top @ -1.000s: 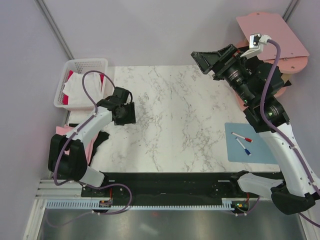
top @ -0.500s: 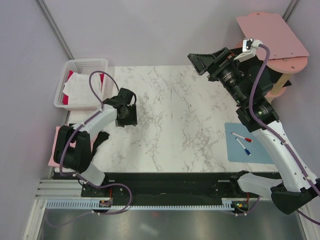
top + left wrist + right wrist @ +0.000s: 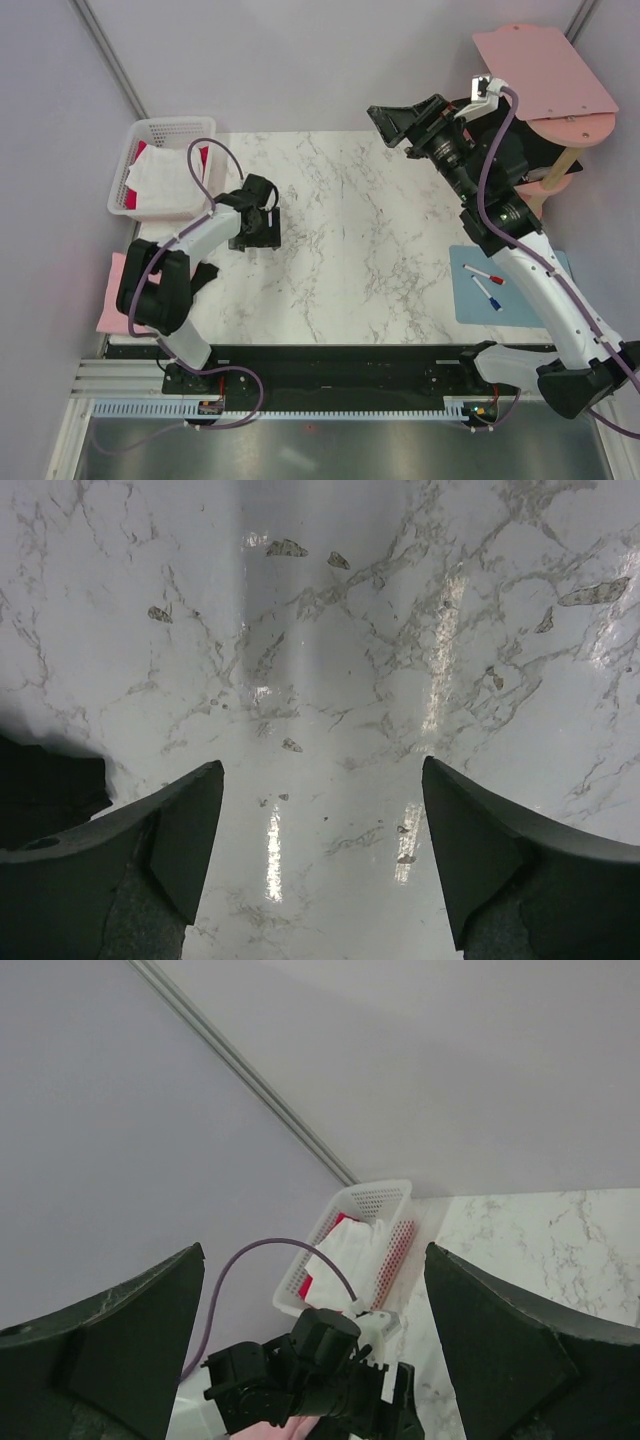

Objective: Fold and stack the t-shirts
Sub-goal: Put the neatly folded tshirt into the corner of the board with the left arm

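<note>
Marble table [image 3: 380,250] fills my top feed. Right gripper [image 3: 387,123] hangs high, fingers spread; left gripper [image 3: 322,770] sits low over the marble, also spread. White t-shirt [image 3: 160,182] and red t-shirt [image 3: 206,160] lie in the basket [image 3: 150,126] at far left; pink t-shirt [image 3: 113,302] and black t-shirt [image 3: 203,276] lie at the table's left edge.

The left gripper [image 3: 256,230] is lowering toward the table [image 3: 380,250], its fingers opening; the right gripper [image 3: 392,122] is swinging leftward, away from the shelf boards [image 3: 540,60] behind it.
</note>
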You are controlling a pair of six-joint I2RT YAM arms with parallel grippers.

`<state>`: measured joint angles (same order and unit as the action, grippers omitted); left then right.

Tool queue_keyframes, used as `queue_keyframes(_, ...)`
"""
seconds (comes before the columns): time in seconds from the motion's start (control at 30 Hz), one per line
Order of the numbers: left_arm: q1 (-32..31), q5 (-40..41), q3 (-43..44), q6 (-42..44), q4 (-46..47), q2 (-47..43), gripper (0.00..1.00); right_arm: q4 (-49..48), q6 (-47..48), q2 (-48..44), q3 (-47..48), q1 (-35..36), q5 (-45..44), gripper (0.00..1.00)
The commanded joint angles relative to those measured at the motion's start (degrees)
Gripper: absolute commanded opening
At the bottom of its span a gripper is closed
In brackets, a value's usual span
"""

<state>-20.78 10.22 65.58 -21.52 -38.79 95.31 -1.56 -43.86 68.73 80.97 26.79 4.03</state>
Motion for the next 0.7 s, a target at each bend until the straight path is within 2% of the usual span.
queue_keyframes(0.0, -0.49, 3.58, 3.49, 2.44, 2.05, 0.32, 0.89, -3.36, 7.98, 0.26, -3.44, 0.20, 0.36, 0.98)
queue_keyframes(0.13, -0.23, 5.33, 9.64, 3.41, 1.17, 1.19, 0.99, -2.22, 16.34, 1.49, -12.12, 0.11, -6.90, 0.99)
queue_keyframes(0.17, 0.47, 5.60, 11.13, 3.67, 0.65, 1.63, 1.00, -1.00, 17.22, 2.71, -13.28, 0.11, -11.11, 0.98)
queue_keyframes(0.27, 3.97, 2.72, 17.72, 3.94, -1.29, 3.91, 1.00, 1.38, 22.67, 5.97, -15.75, 0.11, -15.96, 0.98)
queue_keyframes(0.33, 6.79, 0.08, 22.64, 4.03, -2.25, 5.32, 1.00, 3.49, 23.46, 7.81, -16.80, -0.24, -15.99, 0.98)
queue_keyframes(0.47, 16.18, -7.65, 32.92, 3.15, -7.96, 10.76, 0.89, 10.33, 23.90, 15.18, -14.26, -1.03, -14.14, 0.97)
queue_keyframes(0.53, 18.65, -8.28, 38.90, 3.06, -10.16, 12.79, 0.85, 11.58, 23.82, 18.35, -13.30, -1.65, -12.39, 0.91)
queue_keyframes(0.63, 23.13, -7.85, 47.86, 3.32, -15.69, 17.53, 0.85, 14.04, 24.25, 21.87, -11.63, -2.44, -10.10, 0.87)
queue_keyframes(0.67, 24.80, -7.85, 49.45, 3.24, -16.32, 18.50, 0.88, 15.17, 24.26, 22.67, -11.28, -2.70, -10.10, 0.87)
